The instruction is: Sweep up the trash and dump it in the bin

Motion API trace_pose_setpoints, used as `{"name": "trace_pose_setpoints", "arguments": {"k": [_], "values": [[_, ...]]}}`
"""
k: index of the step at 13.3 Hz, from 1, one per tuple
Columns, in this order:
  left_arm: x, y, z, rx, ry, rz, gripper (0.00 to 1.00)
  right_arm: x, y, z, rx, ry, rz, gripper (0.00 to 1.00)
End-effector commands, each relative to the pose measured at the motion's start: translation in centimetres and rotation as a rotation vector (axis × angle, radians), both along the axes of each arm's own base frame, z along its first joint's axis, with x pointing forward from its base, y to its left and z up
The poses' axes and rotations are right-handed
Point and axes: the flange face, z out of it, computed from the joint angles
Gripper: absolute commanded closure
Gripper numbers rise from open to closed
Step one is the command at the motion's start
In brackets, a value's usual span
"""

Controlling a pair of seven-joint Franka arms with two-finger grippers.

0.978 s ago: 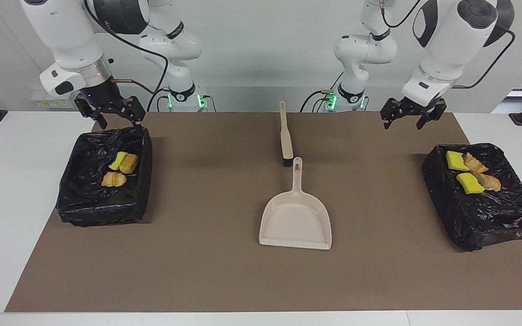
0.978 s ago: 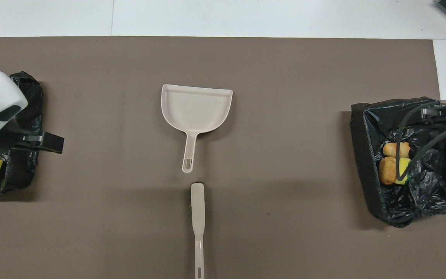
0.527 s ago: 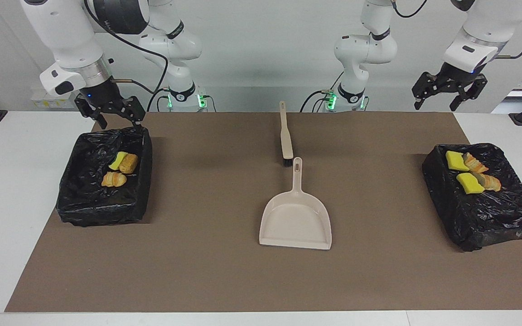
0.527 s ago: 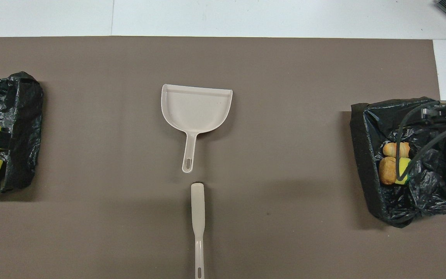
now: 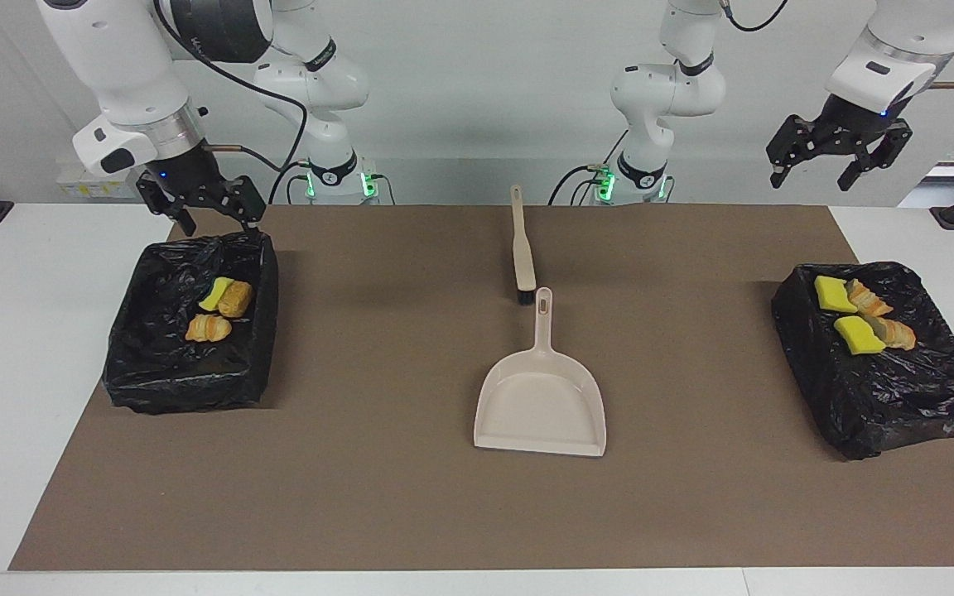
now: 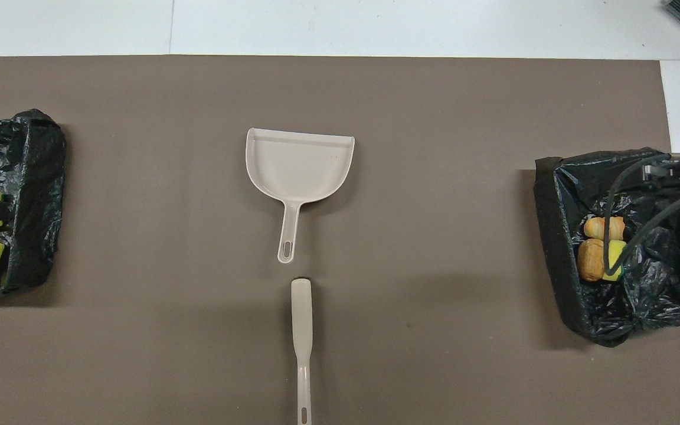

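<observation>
Brown mat [image 5: 378, 497] carries two bins [image 5: 187, 323], seven trash [image 5: 210, 328] pieces; both grippers [image 5: 837, 161] spread.

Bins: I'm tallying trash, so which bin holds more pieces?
The bin at the left arm's end: four pieces, two yellow sponges and two bread lumps; the other bin holds three.

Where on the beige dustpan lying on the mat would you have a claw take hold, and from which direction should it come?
Grip the dustpan by its narrow straight handle, coming down from above. It lies flat on the brown mat with the handle pointing toward the robots, slim enough for two fingers to close across. Grip below the hanging hole, since the brush head lies close to the handle's tip.
</observation>
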Motion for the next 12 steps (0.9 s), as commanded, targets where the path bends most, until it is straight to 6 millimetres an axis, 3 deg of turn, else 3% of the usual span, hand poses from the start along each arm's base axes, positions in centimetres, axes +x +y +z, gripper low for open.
{"name": "trace_pose_setpoints", "arguments": {"k": [1,12], "values": [[-0.26,0.31,0.8,-0.014,0.004,-0.001,0.0,-0.21,-0.14,0.08,0.0,-0.008,-0.02,0.0],[-1.05,0.49,0.38,-0.015,0.016,0.002,0.0,-0.21,-0.14,0.08,0.0,-0.008,-0.019,0.0]]}}
